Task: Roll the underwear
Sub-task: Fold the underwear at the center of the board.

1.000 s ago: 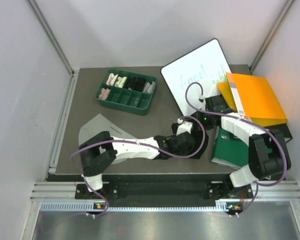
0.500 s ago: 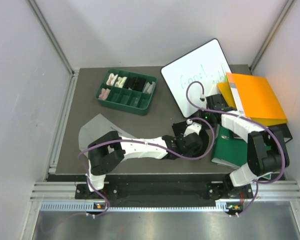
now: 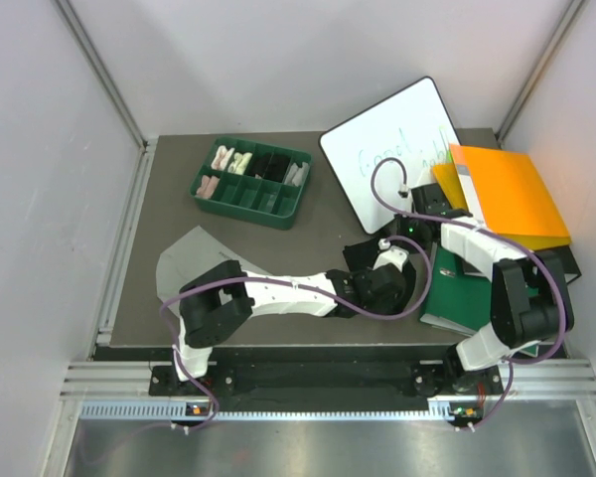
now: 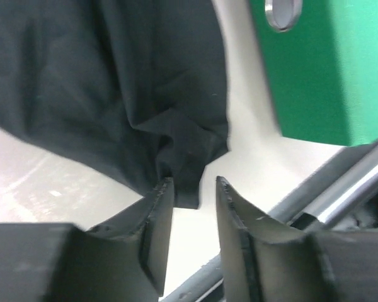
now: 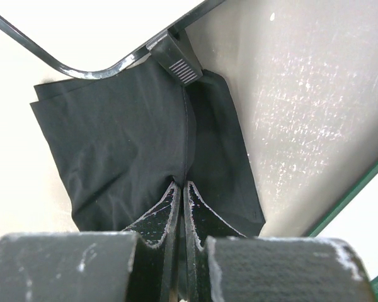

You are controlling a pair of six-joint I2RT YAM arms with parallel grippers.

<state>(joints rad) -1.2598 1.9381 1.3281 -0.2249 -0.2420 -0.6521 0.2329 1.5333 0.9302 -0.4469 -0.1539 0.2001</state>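
i see my right gripper (image 5: 181, 189) pinched tight on a fold of the black brief (image 5: 126, 145), which lies at 9 o'clock of the green binder (image 3: 467, 293). my left gripper (image 4: 192, 189) stands parted, the cloth's corner between its tips. the grey brief (image 3: 184, 256) lies flat toward 8 o'clock on the table (image 3: 318, 204).

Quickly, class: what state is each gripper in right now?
Left gripper: open, black underwear corner between jaws.
Right gripper: shut on black underwear.
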